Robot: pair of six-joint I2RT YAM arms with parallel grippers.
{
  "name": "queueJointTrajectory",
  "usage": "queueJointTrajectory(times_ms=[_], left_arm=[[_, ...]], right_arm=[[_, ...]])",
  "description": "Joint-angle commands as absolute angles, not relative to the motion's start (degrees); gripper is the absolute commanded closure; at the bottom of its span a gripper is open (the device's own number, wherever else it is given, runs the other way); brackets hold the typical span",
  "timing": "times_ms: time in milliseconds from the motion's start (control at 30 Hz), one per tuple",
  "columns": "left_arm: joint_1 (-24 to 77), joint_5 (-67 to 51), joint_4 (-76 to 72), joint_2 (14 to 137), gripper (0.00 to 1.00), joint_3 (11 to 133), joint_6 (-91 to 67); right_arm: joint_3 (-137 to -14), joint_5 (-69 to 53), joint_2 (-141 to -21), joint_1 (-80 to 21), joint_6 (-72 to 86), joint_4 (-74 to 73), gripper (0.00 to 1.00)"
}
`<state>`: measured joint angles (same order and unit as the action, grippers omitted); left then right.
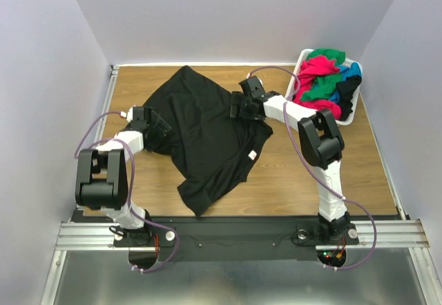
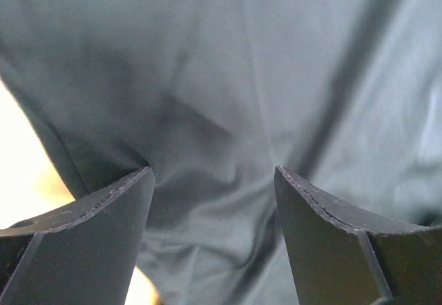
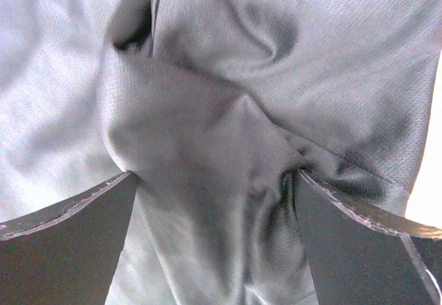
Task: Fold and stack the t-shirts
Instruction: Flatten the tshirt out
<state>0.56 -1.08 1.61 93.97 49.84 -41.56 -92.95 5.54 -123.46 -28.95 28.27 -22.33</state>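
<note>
A black t-shirt [image 1: 200, 136] with a small white neck label [image 1: 252, 155] lies spread and creased on the wooden table. My left gripper [image 1: 160, 124] sits at the shirt's left edge. In the left wrist view my left gripper [image 2: 214, 174] is open, with black fabric [image 2: 228, 77] lying between and under the fingers. My right gripper [image 1: 238, 106] is on the shirt's right side. In the right wrist view my right gripper [image 3: 215, 174] is open, with a raised bunch of fabric [image 3: 200, 132] between the fingers.
A white slatted basket [image 1: 302, 60] stands at the back right. It holds pink-red [image 1: 319, 67], green [image 1: 330, 55], blue [image 1: 336, 96] and black [image 1: 349, 84] shirts. Bare wooden table [image 1: 311, 181] shows to the right of the black shirt. Purple walls close in on the table.
</note>
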Motion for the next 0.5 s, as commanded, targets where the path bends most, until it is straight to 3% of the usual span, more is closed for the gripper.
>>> queueJointTrajectory(times_ms=[0,200,467], left_arm=[[6.40,-3.96,8.53,88.70,0.17,37.55,-49.02],[21.95,-4.04,8.26,78.32,0.16,28.66,-63.35],[27.86,-0.44,17.13,61.99,0.16,24.79,-72.51]], right_arm=[[-99.83,1.06,-131.37,-28.56,24.18,-23.47,0.00],[-117.58,-3.86,-141.40,-28.48,20.75,-23.47,0.00],[-134.28,-8.43,-153.97,-28.39,20.65,-23.38,0.00]])
